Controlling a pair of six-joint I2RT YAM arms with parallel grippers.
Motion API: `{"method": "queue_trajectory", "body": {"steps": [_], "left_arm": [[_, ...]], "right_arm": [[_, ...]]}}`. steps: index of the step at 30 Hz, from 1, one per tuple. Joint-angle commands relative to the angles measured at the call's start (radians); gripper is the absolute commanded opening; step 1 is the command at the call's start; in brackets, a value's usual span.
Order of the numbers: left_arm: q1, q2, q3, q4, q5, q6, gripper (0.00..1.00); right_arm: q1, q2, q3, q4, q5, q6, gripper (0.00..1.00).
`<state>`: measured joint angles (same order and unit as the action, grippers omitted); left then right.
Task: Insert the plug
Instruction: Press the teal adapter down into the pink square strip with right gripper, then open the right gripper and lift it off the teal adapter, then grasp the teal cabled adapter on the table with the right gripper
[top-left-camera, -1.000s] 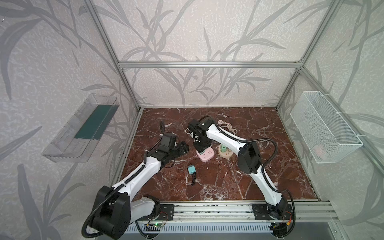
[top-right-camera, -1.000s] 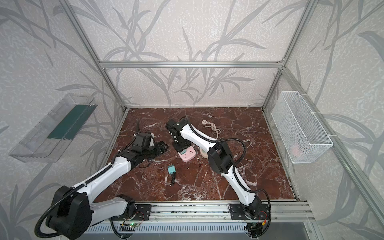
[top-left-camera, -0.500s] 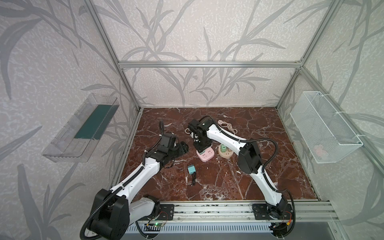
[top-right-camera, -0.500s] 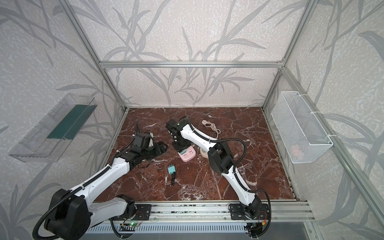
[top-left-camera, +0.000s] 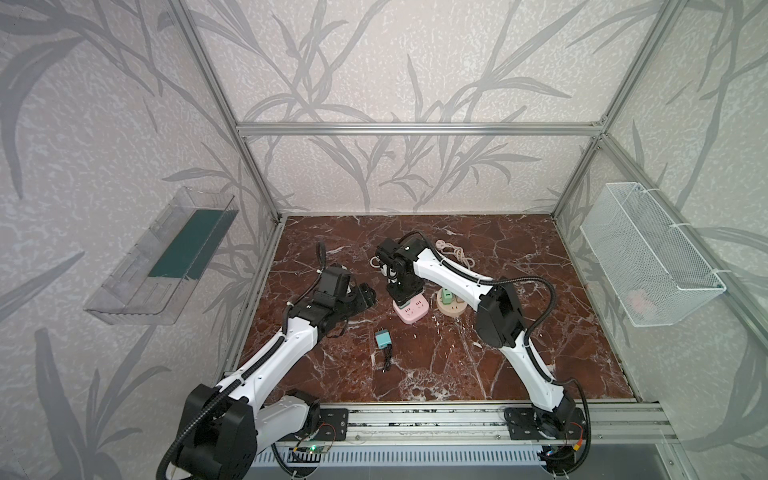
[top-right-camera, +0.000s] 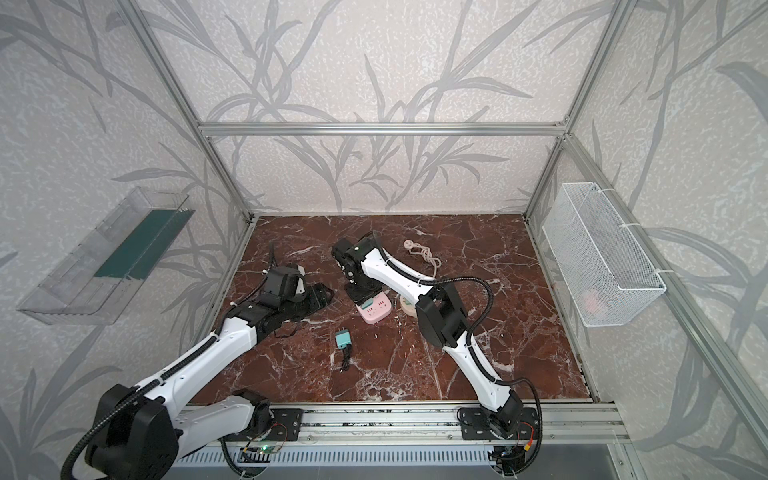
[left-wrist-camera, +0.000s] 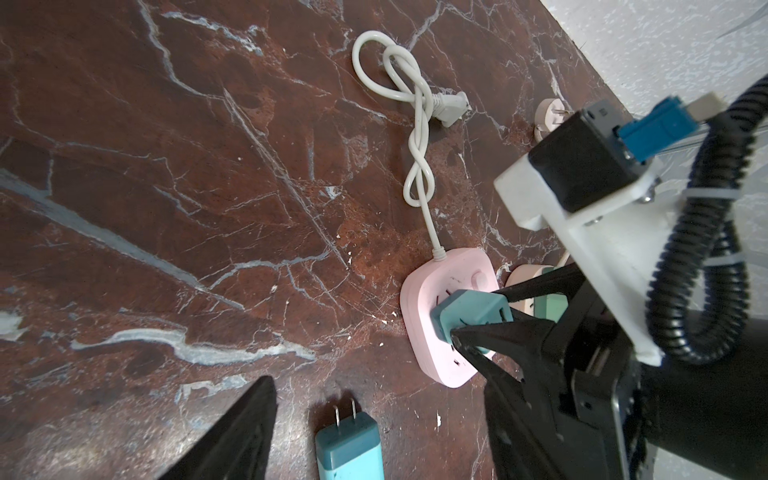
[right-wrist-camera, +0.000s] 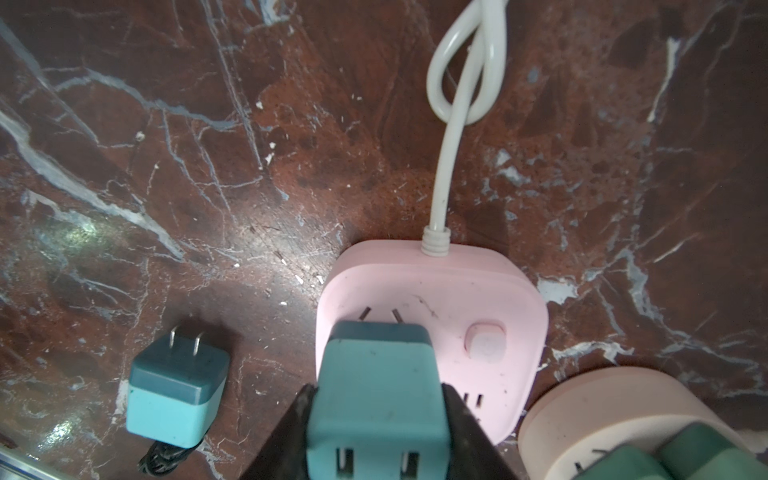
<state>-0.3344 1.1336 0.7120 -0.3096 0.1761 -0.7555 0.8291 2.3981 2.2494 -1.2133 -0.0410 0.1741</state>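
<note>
A: Plug (right-wrist-camera: 374, 365) position, right wrist view?
B: Pressed to face of pink strip (right-wrist-camera: 457, 286), right gripper opening on both flanks to let go; seating depth not discernible.
A: Left wrist view?
B: Fingers (left-wrist-camera: 536, 289) on opposite sides. White cord (left-wrist-camera: 415, 137): one.
A: Top views?
B: Left gripper (top-left-camera: 361, 301) spread, empty, parked at 9 o'clock of strip, clear of work. Spare plug (top-left-camera: 383, 337) at 7 o'clock; round strip (top-left-camera: 455, 311) at 3. Teal plugs: two. Strips: two.
</note>
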Motion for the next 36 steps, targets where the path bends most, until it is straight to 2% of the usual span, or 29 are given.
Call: {"method": "queue_trajectory", "body": {"steps": [1, 5, 10, 13, 14, 17, 21, 23, 25, 31, 33, 36], "left_arm": [[0.001, -0.026, 0.033, -0.023, -0.021, 0.010, 0.78], [0.001, -0.032, 0.030, -0.029, -0.023, 0.010, 0.78], [0.001, -0.051, 0.032, -0.042, -0.031, 0.008, 0.78], [0.002, -0.062, 0.031, -0.055, -0.038, 0.010, 0.78], [0.001, -0.065, 0.030, -0.058, -0.039, 0.012, 0.78], [0.001, -0.077, 0.028, -0.078, -0.047, 0.015, 0.78], [0.003, -0.097, 0.014, -0.082, -0.061, 0.014, 0.78], [0.005, -0.105, 0.006, -0.074, -0.055, 0.008, 0.78], [0.005, -0.110, 0.000, -0.069, -0.053, 0.001, 0.78], [0.006, -0.128, -0.011, -0.080, -0.054, -0.002, 0.78], [0.006, -0.131, -0.012, -0.081, -0.050, -0.001, 0.78], [0.006, -0.134, -0.022, -0.083, -0.047, -0.002, 0.78]], "right_arm": [[-0.005, -0.065, -0.010, -0.014, 0.015, 0.006, 0.56], [-0.005, -0.107, -0.051, 0.023, 0.022, 0.007, 0.68], [-0.005, -0.164, -0.090, 0.037, 0.020, 0.013, 0.70], [-0.004, -0.261, -0.211, 0.115, -0.002, 0.028, 0.70], [-0.004, -0.306, -0.258, 0.172, -0.017, 0.035, 0.69], [0.001, -0.500, -0.539, 0.428, -0.083, 0.082, 0.69], [0.039, -0.764, -0.966, 0.887, -0.117, 0.180, 0.59], [0.074, -0.822, -1.105, 1.041, -0.105, 0.226, 0.56], [0.115, -0.831, -1.166, 1.089, -0.081, 0.260, 0.57], [0.235, -0.759, -1.180, 1.080, -0.012, 0.329, 0.65], [0.253, -0.725, -1.173, 1.083, -0.010, 0.345, 0.69], [0.263, -0.682, -1.154, 1.088, -0.012, 0.358, 0.68]]}}
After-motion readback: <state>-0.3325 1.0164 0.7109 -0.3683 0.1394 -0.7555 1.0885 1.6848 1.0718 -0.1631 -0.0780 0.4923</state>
